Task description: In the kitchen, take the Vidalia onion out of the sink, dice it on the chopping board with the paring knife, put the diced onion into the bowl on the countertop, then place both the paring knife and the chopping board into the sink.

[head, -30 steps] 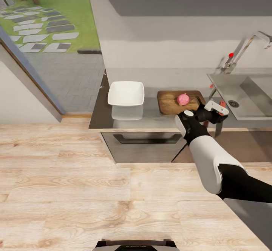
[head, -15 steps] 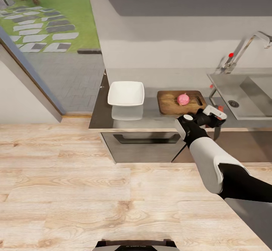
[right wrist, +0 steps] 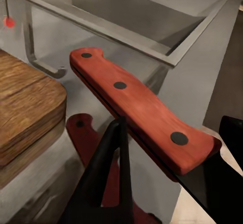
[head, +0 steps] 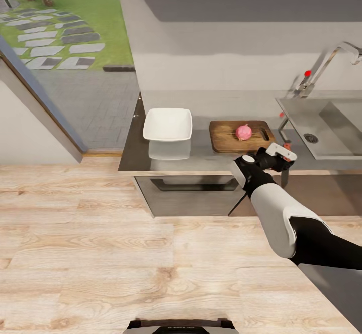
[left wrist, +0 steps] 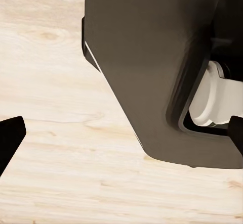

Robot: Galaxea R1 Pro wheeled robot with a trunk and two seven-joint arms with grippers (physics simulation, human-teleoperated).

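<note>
Drawn back toward the near edge, right gripper (head: 282, 154) clasps the paring knife (right wrist: 142, 112) — onion (head: 244, 132) awaits dicing.

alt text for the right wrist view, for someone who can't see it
A red-handled paring knife with three dark rivets lies between the right gripper's dark fingers, above the glossy grey countertop. The wooden chopping board's corner sits beside it, and the steel sink lies beyond.

Vidalia onion (head: 244, 132): pinkish-red; chopping board (head: 226, 136): brown wood grain with a darker rim; bowl (head: 168, 124): plain white. Paring knife (right wrist: 142, 110): red handle with three dark rivets. Surface (head: 201, 150): glossy dark grey; sink (head: 322, 128): steel grey; floor (head: 125, 253): pale wood planks.
</note>
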